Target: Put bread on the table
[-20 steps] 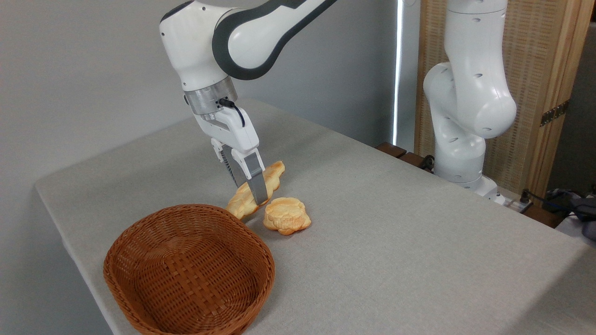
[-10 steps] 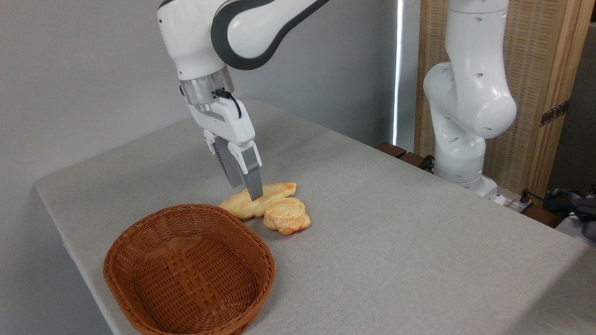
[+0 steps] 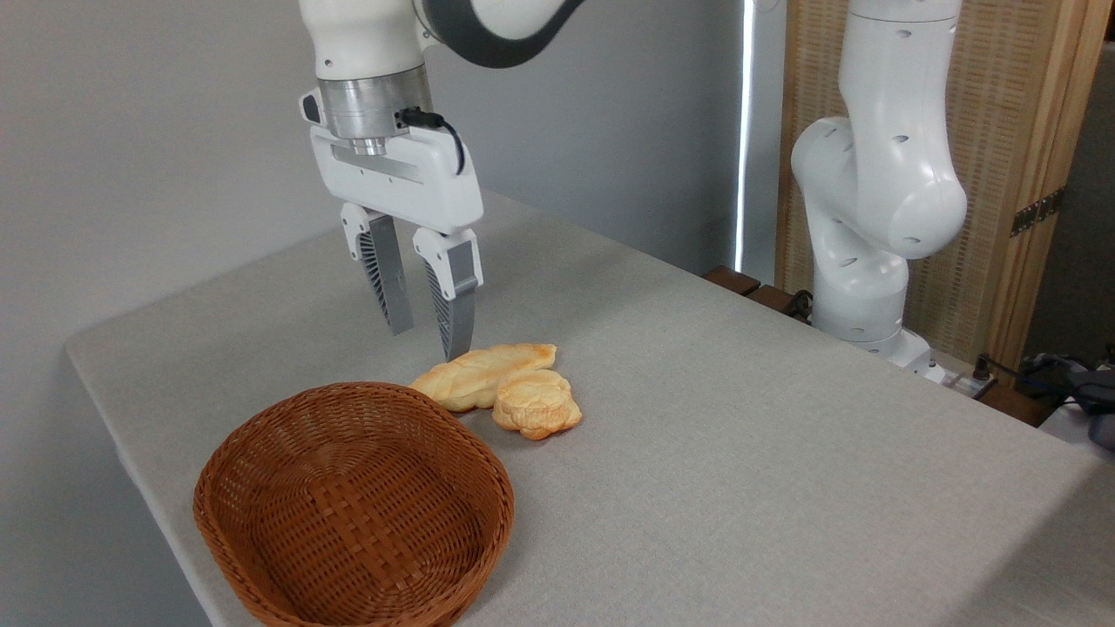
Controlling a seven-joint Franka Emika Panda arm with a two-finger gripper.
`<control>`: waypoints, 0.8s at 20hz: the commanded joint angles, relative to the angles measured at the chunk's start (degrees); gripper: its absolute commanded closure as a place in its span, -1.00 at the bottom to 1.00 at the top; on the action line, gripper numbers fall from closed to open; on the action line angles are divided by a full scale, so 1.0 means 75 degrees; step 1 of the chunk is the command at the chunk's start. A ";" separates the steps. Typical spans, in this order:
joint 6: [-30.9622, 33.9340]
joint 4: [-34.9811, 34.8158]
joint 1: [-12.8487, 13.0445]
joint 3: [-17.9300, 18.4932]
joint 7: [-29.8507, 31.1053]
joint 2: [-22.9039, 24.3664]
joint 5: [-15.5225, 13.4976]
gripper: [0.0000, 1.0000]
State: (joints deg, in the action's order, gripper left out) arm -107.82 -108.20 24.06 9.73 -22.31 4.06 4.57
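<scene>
The long, pale golden braided bread (image 3: 482,375) with its ridged top and tapered ends lies flat on the light grey, cloth-textured tabletop (image 3: 740,453), just below the jaws' tips and a bit to their right. The white robot gripper (image 3: 429,345) hangs over it with the jaws spread apart and nothing between them, two ribbed grey fingers (image 3: 387,287) pointing down. Touching the loaf on its near side is a small round orange-golden bun (image 3: 535,405) with a lumpy top. Lower left of the jaws sits an oval brown woven wicker basket (image 3: 353,505), its rim covering the loaf's left tip a little. So: two bread pieces, one basket, one arm, whose white jointed base (image 3: 875,218) stands far right.
</scene>
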 commanded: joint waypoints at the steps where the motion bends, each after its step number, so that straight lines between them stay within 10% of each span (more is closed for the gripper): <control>1: -0.0003 0.0270 0.0039 0.0693 -0.0142 -0.0002 -0.0526 -1.00; 16: -0.0026 0.0539 0.0039 0.1597 -0.0154 -0.0002 -0.1019 -1.00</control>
State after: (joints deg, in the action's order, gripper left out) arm -107.85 -104.49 23.87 21.01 -22.41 4.08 -1.98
